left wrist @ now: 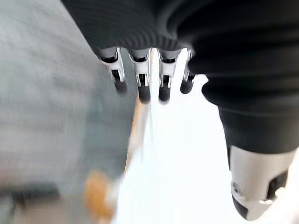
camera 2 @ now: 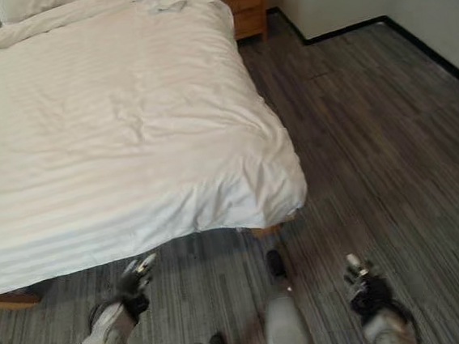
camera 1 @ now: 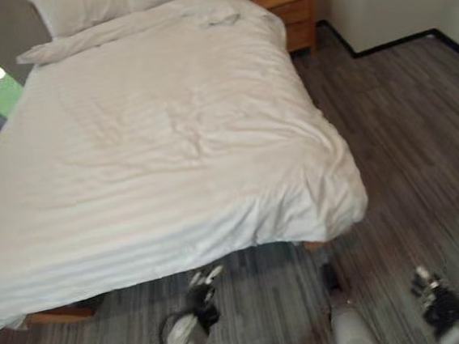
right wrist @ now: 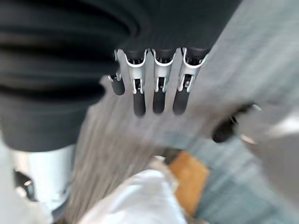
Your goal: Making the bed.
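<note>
The white duvet (camera 1: 154, 147) lies spread over the bed (camera 1: 56, 315), its foot edge hanging over the end just beyond both hands, with a few creases across the middle. Pillows (camera 1: 107, 3) sit at the head, beside a wooden nightstand (camera 1: 291, 7). The left hand (camera 1: 202, 292) hangs over the striped floor (camera 2: 371, 126), fingers relaxed and holding nothing. The right hand (camera 2: 364, 285) is well above the floor too, fingers loose and empty.
</note>
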Controlling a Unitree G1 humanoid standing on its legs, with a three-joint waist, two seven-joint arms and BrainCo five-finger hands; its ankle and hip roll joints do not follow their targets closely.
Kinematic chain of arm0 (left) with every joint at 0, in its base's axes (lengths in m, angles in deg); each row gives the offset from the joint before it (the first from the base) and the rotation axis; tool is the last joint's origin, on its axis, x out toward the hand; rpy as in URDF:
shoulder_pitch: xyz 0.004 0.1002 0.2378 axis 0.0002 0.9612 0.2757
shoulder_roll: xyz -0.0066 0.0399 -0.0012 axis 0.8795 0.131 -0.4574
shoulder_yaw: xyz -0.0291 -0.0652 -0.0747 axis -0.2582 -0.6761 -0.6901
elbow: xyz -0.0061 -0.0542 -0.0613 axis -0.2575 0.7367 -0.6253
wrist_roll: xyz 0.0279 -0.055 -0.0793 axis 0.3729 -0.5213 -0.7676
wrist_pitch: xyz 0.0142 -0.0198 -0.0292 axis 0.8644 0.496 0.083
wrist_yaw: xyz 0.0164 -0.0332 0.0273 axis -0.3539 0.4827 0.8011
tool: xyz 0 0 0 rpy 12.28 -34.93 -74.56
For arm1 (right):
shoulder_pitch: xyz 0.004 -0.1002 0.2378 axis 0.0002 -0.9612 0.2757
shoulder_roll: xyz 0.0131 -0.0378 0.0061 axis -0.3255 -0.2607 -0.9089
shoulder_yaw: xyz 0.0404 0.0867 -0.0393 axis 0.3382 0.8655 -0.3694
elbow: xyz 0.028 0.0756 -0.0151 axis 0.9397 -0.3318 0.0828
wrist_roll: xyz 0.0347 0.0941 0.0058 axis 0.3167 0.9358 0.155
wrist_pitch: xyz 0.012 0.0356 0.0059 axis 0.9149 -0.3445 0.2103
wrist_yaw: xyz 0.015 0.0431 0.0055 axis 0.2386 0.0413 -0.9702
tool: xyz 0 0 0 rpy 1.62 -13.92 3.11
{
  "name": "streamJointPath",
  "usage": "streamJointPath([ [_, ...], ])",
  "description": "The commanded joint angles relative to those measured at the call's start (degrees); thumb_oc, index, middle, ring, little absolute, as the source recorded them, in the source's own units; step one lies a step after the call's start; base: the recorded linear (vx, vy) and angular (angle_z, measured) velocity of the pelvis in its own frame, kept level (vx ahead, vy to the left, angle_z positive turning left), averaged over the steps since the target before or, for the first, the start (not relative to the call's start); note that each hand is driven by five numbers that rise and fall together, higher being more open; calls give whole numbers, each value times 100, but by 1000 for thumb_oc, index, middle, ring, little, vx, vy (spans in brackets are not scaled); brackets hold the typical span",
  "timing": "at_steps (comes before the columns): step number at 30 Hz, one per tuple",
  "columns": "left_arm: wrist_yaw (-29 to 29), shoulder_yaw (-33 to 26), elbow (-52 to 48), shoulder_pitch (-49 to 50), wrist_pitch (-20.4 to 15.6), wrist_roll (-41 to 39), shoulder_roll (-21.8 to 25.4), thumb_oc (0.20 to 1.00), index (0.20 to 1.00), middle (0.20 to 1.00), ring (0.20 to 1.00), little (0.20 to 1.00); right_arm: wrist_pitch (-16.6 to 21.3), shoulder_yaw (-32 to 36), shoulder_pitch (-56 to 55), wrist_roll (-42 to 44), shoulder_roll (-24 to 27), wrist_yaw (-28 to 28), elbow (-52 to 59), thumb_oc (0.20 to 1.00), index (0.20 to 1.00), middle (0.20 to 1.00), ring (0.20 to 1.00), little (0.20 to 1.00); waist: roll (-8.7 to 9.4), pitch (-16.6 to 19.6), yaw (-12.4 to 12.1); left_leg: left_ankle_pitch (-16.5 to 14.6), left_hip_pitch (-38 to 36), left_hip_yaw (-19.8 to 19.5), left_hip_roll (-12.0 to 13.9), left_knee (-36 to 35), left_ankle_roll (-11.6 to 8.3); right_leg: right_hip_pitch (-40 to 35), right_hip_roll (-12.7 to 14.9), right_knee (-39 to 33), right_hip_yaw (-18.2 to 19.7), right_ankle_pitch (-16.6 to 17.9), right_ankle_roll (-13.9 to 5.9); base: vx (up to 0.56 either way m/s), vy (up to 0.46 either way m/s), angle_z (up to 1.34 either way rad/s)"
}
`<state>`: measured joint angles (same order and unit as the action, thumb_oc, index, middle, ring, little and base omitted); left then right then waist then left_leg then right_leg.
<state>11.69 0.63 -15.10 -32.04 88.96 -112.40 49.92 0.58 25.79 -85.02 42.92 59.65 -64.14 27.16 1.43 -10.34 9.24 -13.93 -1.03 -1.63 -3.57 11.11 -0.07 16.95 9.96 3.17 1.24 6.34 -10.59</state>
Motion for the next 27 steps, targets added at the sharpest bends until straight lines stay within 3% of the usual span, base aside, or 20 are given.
streamJointPath([
  [1,113,-164,-414,233,-156,647,237,1000,1000,1000,1000,1000,276,-107,386,-1458,833,253,878,1000,1000,1000,1000,1000,-372,-453,-204,874,-912,184,581,-1611,-384,-453,-219,-261,-627,168,-203,-262,34,-109],
  [4,217,-28,-960,321,-199,867,370,1000,1000,1000,1000,1000,200,-469,145,-2689,1068,274,1761,1000,1000,1000,1000,1000,-392,-495,-446,1069,-777,656,648,-1563,-302,-848,16,365,-1563,-331,78,-453,29,-139],
  [5,225,67,-1241,530,-227,949,408,1000,1000,1000,1000,1000,234,-616,-65,-2868,1104,79,2134,1000,1000,1000,1000,1000,-429,-441,-562,1190,-651,1009,752,-1529,-231,-1185,145,771,-1553,-637,129,-457,0,-116],
  [7,213,75,-1369,589,-232,915,423,1000,1000,1000,1000,1000,221,-675,-65,-2922,1143,20,2195,1000,1000,1000,1000,1000,-441,-387,-631,1217,-601,1124,786,-1514,-231,-1339,183,754,-1553,-721,131,-270,-46,-104],
  [9,263,62,-1440,632,-246,956,445,1000,1000,1000,1000,1000,225,-867,51,-3196,1242,-2,2310,1000,1000,1000,1000,1000,-467,-280,-822,1322,-496,1479,920,-1487,-270,-1660,398,697,-1847,-767,85,-238,-121,-138],
  [10,356,-18,-1545,668,-265,884,460,1000,1000,1000,1000,1000,201,-1016,174,-3618,1394,44,2422,1000,1000,1000,1000,1000,-457,-217,-971,1383,-489,1787,1046,-1487,-347,-1890,556,571,-2251,-737,2,-168,-122,-183],
  [13,460,-114,-1566,711,-255,879,482,1000,1000,1000,1000,1000,154,-1087,301,-3935,1541,117,2475,1000,1000,1000,1000,1000,-444,-190,-1081,1448,-487,2068,1179,-1472,-424,-1994,549,339,-2576,-729,-82,-82,-197,-158],
  [15,597,-152,-1521,693,-302,785,486,1000,1000,1000,1000,1000,174,-1062,253,-3889,1499,254,2707,1000,1000,1000,1000,1000,-354,-205,-933,1516,-401,2173,1501,-1005,-624,-2067,79,-362,-2221,-741,80,68,-388,-51],
  [17,645,-164,-1518,677,-340,740,471,1000,1000,1000,1000,1000,183,-1018,261,-3878,1525,257,2785,1000,1000,1000,1000,1000,-348,-267,-898,1410,-371,2129,1559,-553,-635,-2147,-8,-547,-2174,-720,149,121,-241,-75],
  [18,695,-163,-1554,677,-362,720,437,1000,1000,1000,1000,1000,216,-992,279,-3848,1586,272,2883,1000,1000,1000,1000,1000,-364,-378,-887,1452,-227,1972,1625,44,-633,-2231,-127,-638,-2057,-762,239,114,-233,-84],
  [19,715,-117,-1622,671,-407,736,436,1000,1000,1000,1000,1000,256,-994,311,-3919,1732,311,2897,1000,1000,1000,1000,1000,-379,-519,-958,1637,-18,1541,1592,467,-631,-2287,-225,-711,-1849,-787,331,96,-282,-105],
  [20,842,-70,-1723,640,-453,832,412,1000,1000,1000,1000,1000,263,-974,341,-4108,1930,397,2898,1000,1000,1000,1000,1000,-357,-665,-1051,1672,403,1014,1448,1076,-631,-2413,-291,-724,-1700,-919,446,58,-219,-95],
  [21,844,-71,-1724,636,-452,833,412,1000,1000,1000,1000,1000,263,-973,345,-4108,1930,397,2898,1000,1000,1000,1000,1000,-349,-648,-1042,1701,435,1008,1435,1065,-623,-2384,-280,-727,-1710,-902,448,129,-191,-108],
  [22,997,-103,-1791,663,-509,817,380,1000,1000,1000,1000,1000,247,-975,362,-4210,2003,417,2887,1000,1000,1000,1000,1000,-339,-689,-1160,1453,629,532,900,1190,-564,-2417,-295,-707,-1522,-972,506,197,-116,-113],
  [23,1119,-145,-1907,680,-573,773,345,1000,1000,1000,1000,1000,250,-969,431,-4204,2035,472,2798,1000,1000,1000,1000,1000,-283,-714,-1311,1171,989,359,463,1041,-429,-2509,-298,-717,-1289,-1032,469,413,-150,-162],
  [24,1168,-141,-2062,684,-598,838,410,1000,1000,1000,1000,1000,259,-899,418,-4204,2049,539,2771,1000,1000,1000,1000,1000,-328,-687,-1375,1220,1210,475,457,585,-338,-2628,-370,-777,-1171,-1147,441,327,-118,-161],
  [25,1169,-137,-2066,689,-595,839,409,1000,1000,1000,1000,1000,259,-895,413,-4203,2050,539,2772,1000,1000,1000,1000,1000,-320,-684,-1389,1223,1194,490,450,566,-337,-2629,-358,-775,-1160,-1155,438,334,1,-144],
  [27,1152,-97,-2097,701,-558,871,386,1000,1000,1000,1000,1000,250,-837,386,-4165,2090,525,2758,1000,1000,1000,1000,1000,-399,-651,-1433,1522,1279,655,568,18,-361,-2752,-415,-817,-1153,-1287,406,278,61,-50],
])
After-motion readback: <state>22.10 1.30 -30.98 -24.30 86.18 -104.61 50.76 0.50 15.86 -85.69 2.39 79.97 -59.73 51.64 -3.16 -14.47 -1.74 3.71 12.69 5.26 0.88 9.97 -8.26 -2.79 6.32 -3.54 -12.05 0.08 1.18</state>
